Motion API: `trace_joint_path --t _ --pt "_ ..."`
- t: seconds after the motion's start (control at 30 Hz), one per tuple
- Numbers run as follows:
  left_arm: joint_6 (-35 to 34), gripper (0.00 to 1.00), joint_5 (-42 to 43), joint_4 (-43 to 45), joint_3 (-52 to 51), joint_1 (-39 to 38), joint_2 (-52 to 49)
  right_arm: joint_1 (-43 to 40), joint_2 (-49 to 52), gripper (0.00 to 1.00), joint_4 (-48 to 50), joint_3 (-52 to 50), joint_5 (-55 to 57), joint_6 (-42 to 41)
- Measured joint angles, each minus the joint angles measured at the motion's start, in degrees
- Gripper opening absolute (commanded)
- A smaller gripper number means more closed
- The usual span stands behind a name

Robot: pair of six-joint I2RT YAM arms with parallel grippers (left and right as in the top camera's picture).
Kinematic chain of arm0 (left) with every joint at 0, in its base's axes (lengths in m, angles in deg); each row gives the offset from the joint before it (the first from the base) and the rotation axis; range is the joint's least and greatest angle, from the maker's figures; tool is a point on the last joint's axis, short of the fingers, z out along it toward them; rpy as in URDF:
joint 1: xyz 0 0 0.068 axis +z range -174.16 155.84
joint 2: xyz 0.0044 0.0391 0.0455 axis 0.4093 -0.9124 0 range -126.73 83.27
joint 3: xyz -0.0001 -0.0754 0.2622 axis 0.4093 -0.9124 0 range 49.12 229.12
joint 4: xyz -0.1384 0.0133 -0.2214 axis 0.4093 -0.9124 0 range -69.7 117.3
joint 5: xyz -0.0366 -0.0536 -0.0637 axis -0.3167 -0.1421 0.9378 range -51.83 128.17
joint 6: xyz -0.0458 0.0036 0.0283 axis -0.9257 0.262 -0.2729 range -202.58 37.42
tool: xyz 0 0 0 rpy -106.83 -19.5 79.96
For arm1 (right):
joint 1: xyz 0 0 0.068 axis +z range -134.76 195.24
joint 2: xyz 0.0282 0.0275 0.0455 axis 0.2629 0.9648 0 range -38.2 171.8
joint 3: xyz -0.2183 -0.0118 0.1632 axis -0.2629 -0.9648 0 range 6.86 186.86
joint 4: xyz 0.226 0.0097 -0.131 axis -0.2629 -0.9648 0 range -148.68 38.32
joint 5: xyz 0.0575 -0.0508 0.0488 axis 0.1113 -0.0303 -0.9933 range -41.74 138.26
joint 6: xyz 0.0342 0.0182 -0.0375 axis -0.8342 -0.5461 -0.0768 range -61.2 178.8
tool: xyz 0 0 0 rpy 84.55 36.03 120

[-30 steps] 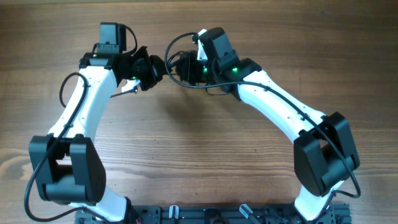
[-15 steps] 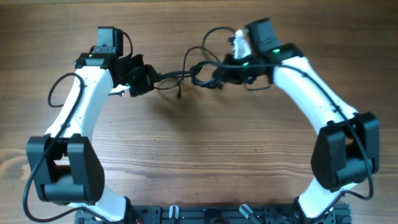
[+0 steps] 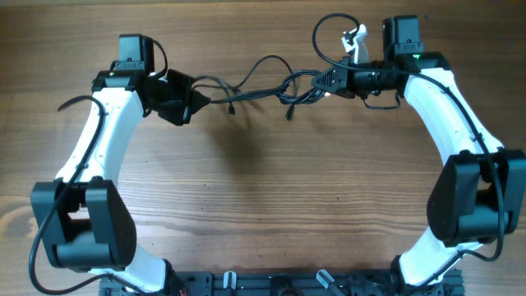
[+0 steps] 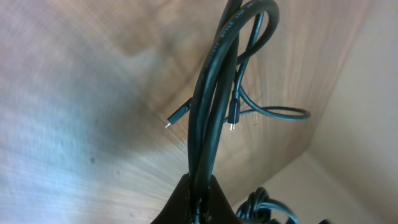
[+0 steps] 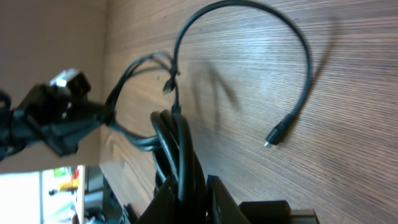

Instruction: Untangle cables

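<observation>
Wooden table (image 3: 263, 205); left hand (image 3: 196, 101), right hand (image 3: 323, 82) grip cables (image 3: 251, 85).

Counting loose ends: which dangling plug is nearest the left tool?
The left-hand plug, close beside the left tool; the other plug hangs mid-span.

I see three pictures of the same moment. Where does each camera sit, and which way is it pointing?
Overhead: fixed above the table, facing straight down; the left arm and right arm both show, with the cables stretched between them.
Left wrist: on the left arm, facing along the left fingers, which clamp the cables, wood beyond.
Right wrist: on the right arm, facing past the right fingers and cables toward the left fingers.
Shared: all three show the same cables and table.
</observation>
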State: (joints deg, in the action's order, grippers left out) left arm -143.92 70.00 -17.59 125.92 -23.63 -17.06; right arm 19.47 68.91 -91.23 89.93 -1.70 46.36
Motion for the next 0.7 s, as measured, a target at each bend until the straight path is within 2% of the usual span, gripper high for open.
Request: trace_joint_path --t 0.1,0.2,0.3,0.4,0.57,0.7 --pt "7.63 0.04 -1.29 0.94 0.0 -0.9 0.0 1.14 0.0 0.05 -0.31 0.0 0.44 2.01" --pt "14.36 0.16 -6.29 0.94 0.0 -2.91 0.0 4.81 0.0 0.06 -0.31 0.0 3.61 4.17" --pt "20.52 0.36 -11.96 0.72 0.0 -4.31 0.0 8.41 0.0 0.06 -0.31 0.0 6.34 6.43" --pt "23.52 0.58 -15.65 0.74 0.0 -5.05 0.0 10.32 0.0 0.06 -0.46 0.0 8.83 7.15" --pt "25.11 0.57 -15.85 1.01 0.48 -5.2 0.0 11.65 0.0 0.06 -0.94 0.0 10.6 6.8" --pt "24.59 0.58 -11.15 3.39 0.85 -5.64 0.0 15.37 -0.09 0.04 -1.2 0.0 8.44 13.92"
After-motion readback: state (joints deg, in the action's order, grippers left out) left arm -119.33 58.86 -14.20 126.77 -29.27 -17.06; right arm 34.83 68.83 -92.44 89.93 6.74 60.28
